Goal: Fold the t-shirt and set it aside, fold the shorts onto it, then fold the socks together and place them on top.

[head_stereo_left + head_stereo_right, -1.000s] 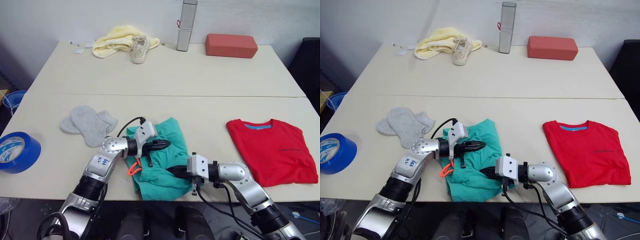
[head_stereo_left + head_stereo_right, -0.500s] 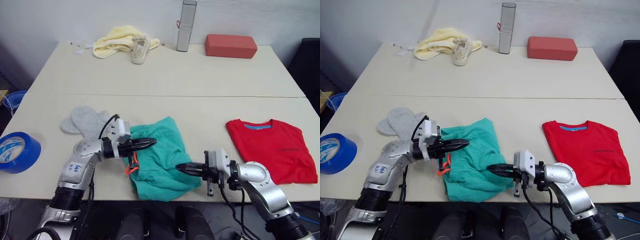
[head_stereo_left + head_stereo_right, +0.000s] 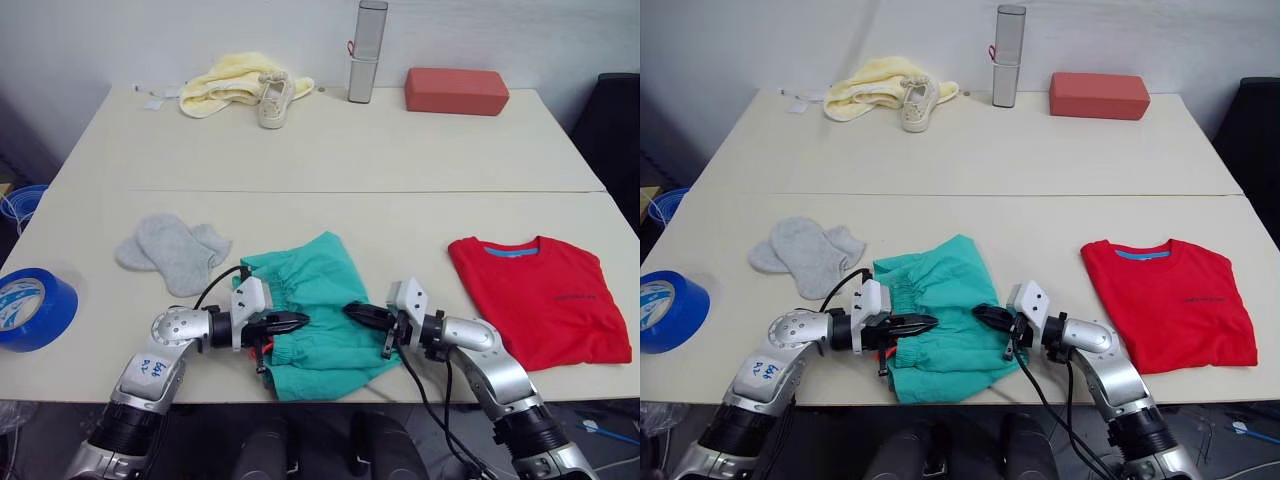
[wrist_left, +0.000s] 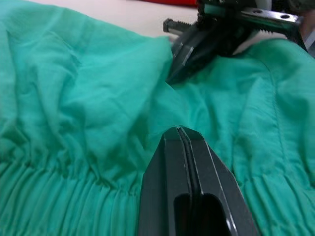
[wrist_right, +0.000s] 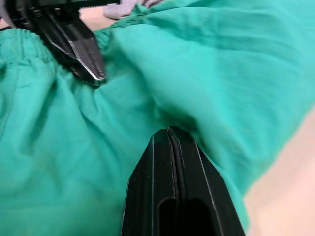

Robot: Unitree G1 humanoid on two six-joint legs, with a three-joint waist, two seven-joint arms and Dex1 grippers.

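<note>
Moved since half a second ago: left tool [image 3: 297, 322] nearer the front edge, now at the waistband side of the shorts [image 3: 318, 312]; right tool [image 3: 355, 310] shifted inward onto the shorts' right edge. Shorts more bunched between the two tools than before.

Containers: none holding anything; silver cylindrical case [image 3: 364, 51] upright at the back of the worktop [image 3: 400, 220], contents not visible.

Hidden or unclear: part of the shorts covered by both tools; orange-red item [image 3: 262, 347] under the left tool, mostly hidden, identity not determinable. Blue tape roll [image 3: 32, 308] cut off by the picture's left edge. Whether cloth lies pinched in either tool not determinable.

Pose: left arm low along the front edge, forearm pointing right, tool level, fingers [image 4: 183, 162] pressed together with tips on green cloth. Right arm low, elbow out, forearm pointing left, tool level, fingers [image 5: 172, 162] pressed together, tips against a fold of the shorts. Tools facing each other, near, apart.

Task items: shorts crumpled at front centre of the worktop. T-shirt [image 3: 542, 296] flat at the right, collar toward the back, well apart from the shorts. Socks [image 3: 172, 250] overlapping, left of the shorts, just beside the waistband corner.

Other: pale yellow cloth [image 3: 225, 82] with beige shoe [image 3: 271, 96] on its edge, back left; red-brown block [image 3: 456, 90] back right.
</note>
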